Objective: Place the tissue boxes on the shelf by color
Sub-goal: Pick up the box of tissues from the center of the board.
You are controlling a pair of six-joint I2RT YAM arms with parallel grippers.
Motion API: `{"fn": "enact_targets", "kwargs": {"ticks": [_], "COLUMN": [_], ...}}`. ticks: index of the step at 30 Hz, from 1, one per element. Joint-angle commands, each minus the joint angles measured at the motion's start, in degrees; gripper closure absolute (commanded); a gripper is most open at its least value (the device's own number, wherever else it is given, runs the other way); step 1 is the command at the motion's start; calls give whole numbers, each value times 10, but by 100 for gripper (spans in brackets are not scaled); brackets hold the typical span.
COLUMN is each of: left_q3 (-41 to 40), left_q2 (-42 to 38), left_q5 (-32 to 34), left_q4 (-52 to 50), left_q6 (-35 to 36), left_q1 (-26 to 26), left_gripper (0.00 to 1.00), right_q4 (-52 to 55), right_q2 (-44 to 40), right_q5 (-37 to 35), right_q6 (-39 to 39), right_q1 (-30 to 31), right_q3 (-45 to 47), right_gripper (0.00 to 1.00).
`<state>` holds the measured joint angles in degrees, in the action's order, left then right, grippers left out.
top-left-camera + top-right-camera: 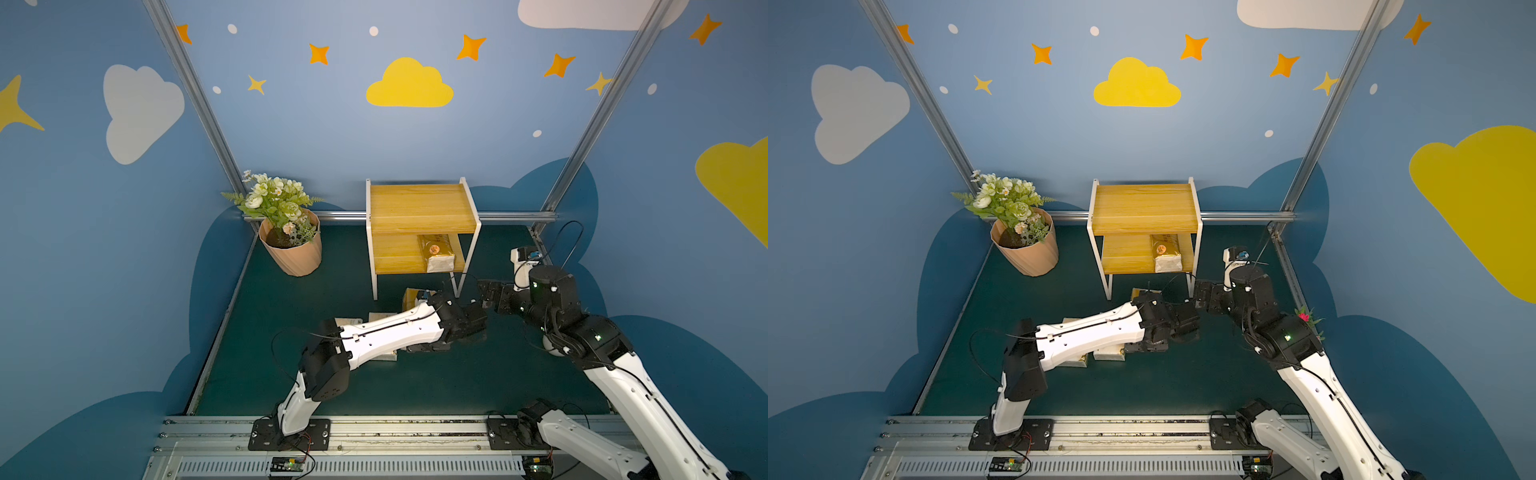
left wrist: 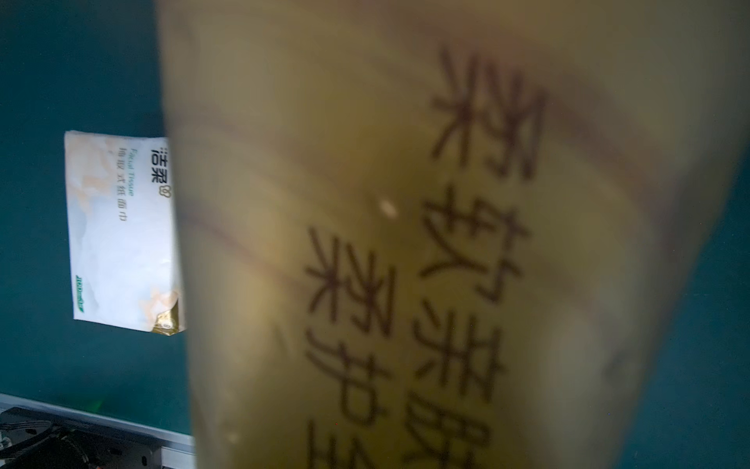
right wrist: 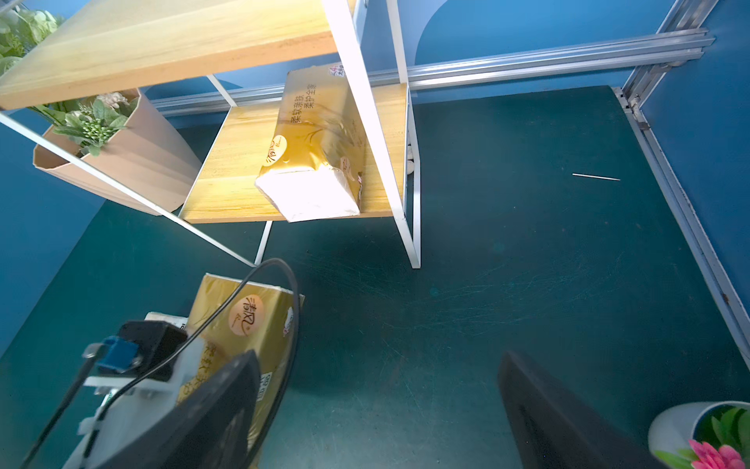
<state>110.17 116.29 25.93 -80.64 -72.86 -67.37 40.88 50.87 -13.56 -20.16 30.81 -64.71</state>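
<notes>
Before shelf, left hand gripping shiny gold pack, round emblem

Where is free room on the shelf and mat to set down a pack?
The top board is fully bare. On the lower board, the part left of the gold pack is free. Bare mat lies between flowerpot and shelf, and right of the shelf. Crowded: in front of the shelf, with both arms, another gold pack and two cream packs.

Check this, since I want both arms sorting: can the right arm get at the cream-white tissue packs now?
Probably not cleanly. The left arm stretches above the cream-white tissue packs, covering most of them, and it stands between them and the open right gripper.
</notes>
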Motion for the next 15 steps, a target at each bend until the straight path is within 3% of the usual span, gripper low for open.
{"fn": "enact_targets", "kwargs": {"ticks": [1, 5, 10, 15], "left_q3": [15, 20, 29, 13], "left_q2": [-31, -41, -48, -63], "left_q5": [50, 71, 94, 92], "left_q4": [-27, -25, -9, 30], "left_q6": [-17, -13, 5, 24], "left_q1": [0, 1, 12, 41], "left_gripper": [72, 79, 95, 97], "right_q4": [0, 6, 32, 53], "right_q2": [0, 1, 9, 20], "right_q5": [-12, -6, -13, -24], "right_q6": [14, 12, 24, 39], "right_q1": [1, 1, 0, 0], "right_q3": [-19, -30, -63, -98], "right_gripper": [2, 2, 2, 2]}}
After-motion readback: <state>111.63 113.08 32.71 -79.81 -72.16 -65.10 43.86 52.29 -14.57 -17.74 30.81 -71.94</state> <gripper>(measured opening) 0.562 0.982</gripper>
